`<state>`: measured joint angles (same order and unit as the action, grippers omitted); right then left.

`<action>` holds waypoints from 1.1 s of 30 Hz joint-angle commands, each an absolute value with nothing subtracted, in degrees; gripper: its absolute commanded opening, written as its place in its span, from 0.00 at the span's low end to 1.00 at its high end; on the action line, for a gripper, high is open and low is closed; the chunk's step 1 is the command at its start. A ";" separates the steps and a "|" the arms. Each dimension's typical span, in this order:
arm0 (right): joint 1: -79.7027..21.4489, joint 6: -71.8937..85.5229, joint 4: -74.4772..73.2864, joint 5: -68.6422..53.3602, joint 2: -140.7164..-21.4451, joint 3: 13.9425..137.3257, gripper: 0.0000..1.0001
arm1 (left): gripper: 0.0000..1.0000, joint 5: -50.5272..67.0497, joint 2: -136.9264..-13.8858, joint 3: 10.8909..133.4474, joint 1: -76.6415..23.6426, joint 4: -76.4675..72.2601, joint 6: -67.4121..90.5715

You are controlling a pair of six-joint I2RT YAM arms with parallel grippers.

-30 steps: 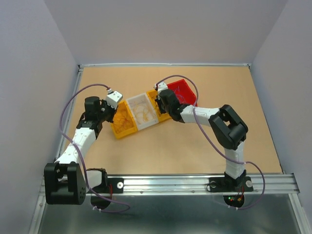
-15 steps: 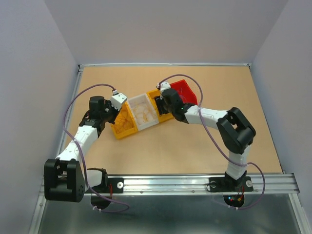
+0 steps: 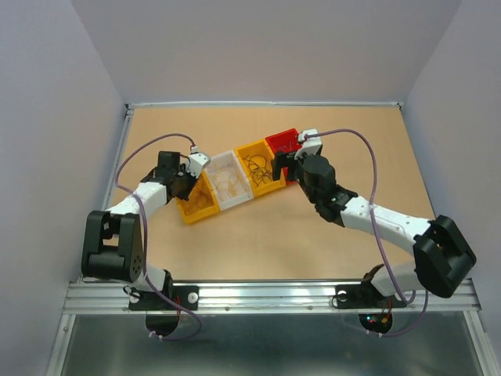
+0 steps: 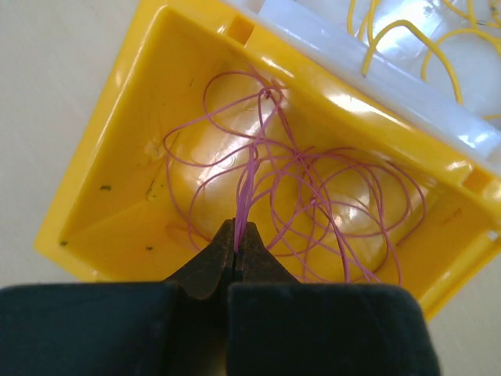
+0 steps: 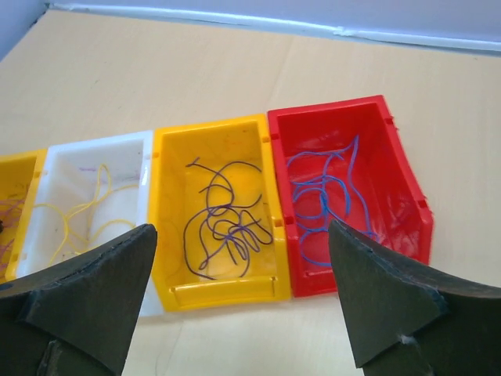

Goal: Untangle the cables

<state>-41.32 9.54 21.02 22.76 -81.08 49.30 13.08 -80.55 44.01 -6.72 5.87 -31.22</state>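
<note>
Left wrist view: left gripper (image 4: 236, 235) clenched on a strand of the pink-purple wires (image 4: 313, 196); right gripper (image 5: 241, 235) released.
The pinched strand runs straight up from the left gripper's closed tips to a knot in the loose wad, which lies ahead of them inside the end yellow bin (image 4: 102, 180). Beyond that bin, up and right of the tips, sits the white bin (image 4: 407, 86) with yellow wires (image 4: 407, 30). In the right wrist view the fingers stand wide apart and hold nothing. Ahead of them, framed between the two, lie dark wires (image 5: 223, 223) in the second yellow bin (image 5: 168, 196). Toward the right finger, blue wires (image 5: 325, 196) lie in the red bin (image 5: 407, 211).
</note>
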 commanded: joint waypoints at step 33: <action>-41.66 2.29 31.02 26.02 -15.31 15.12 1.00 | 0.99 20.13 -16.36 11.17 -7.65 -31.11 -22.85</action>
